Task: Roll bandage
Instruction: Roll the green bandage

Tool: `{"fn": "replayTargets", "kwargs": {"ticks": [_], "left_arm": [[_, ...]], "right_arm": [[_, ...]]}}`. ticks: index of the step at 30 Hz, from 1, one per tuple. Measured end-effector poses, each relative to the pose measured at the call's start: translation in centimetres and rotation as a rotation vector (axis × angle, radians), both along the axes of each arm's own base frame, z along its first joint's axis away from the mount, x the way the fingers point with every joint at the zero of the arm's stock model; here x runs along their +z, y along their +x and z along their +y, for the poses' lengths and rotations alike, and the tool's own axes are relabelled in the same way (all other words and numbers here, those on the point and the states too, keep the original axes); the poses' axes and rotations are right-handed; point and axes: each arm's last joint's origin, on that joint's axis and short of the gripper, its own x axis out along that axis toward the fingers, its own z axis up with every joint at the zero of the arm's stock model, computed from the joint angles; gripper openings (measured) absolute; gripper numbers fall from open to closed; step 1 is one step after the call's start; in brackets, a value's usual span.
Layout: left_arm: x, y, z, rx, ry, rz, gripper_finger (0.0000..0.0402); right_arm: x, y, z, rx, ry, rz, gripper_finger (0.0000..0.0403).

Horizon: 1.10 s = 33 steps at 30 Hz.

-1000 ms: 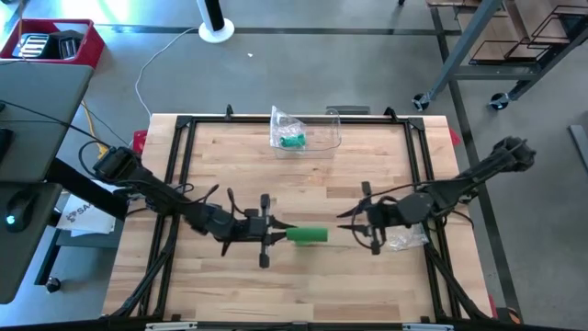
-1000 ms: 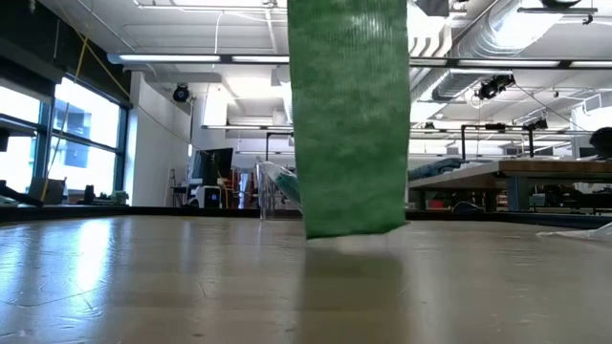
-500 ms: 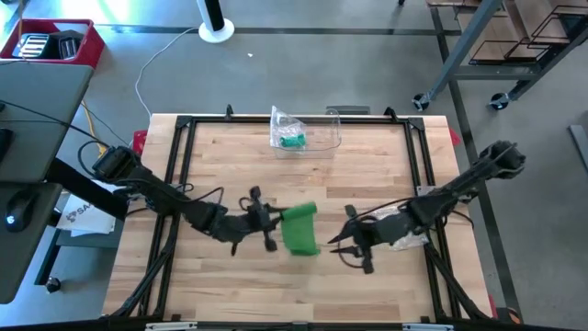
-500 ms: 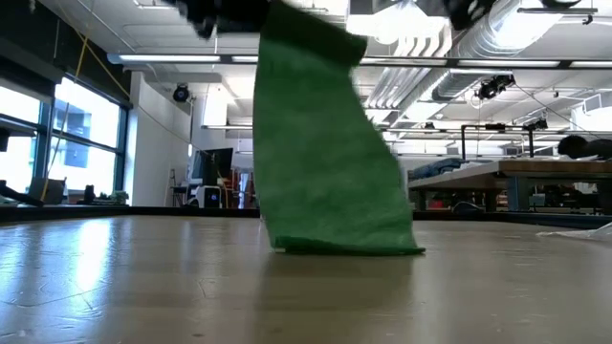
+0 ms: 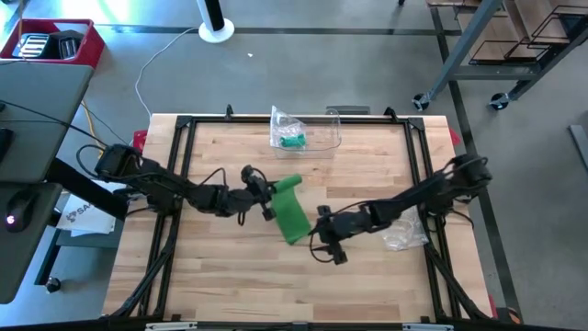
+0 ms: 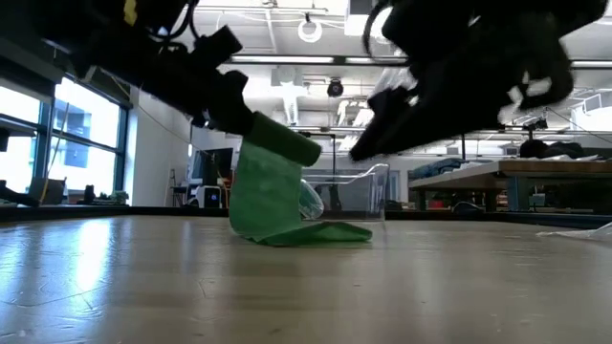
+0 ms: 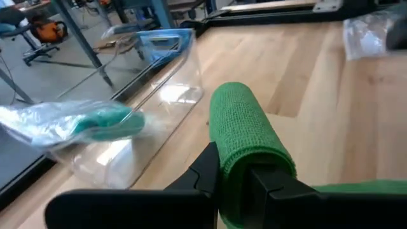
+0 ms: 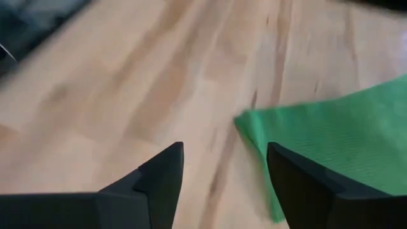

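We see a clear tray (image 5: 317, 136) at the tabletop's (image 5: 230, 285) far edge holding a plastic bag (image 5: 287, 134) with something green inside. Nearer, right pincer (image 5: 322, 241) stands apart, empty, just beside the green bandage (image 5: 292, 216) tail lying mid-tabletop. Left pincer (image 5: 268, 195) is clamped on the bandage roll end, held above the wood. Crumpled plastic wrapper (image 5: 404, 241) lies at right.
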Motion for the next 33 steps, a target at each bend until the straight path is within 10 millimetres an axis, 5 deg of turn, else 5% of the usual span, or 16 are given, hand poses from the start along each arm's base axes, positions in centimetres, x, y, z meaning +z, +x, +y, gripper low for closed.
{"fn": "replayTargets", "kwargs": {"ticks": [13,17,21,26,33], "left_arm": [[-2.6,-2.1,1.9,0.086,-0.067,-0.01,0.0028],[-2.7,-2.2,1.9,0.09,-0.066,-0.008,0.0028],[-2.8,-2.4,2.1,0.12,-0.048,-0.005,0.0028],[-4.0,-3.9,2.4,0.194,-0.036,-0.007,0.0026],[-5.0,-6.1,2.5,0.143,-0.108,-0.145,0.0015]], "right_arm": [[-4.2,7.6,-3.1,0.118,-0.239,0.241,0.0204],[-4.4,8.0,-3.2,0.124,-0.213,0.307,0.0139],[-4.2,7.6,-2.9,0.129,-0.182,0.336,0.0028],[-2.3,5.7,-1.5,0.119,-0.158,0.431,0.001],[4.3,2.4,2.6,0.154,-0.135,0.323,0.0001]]}}
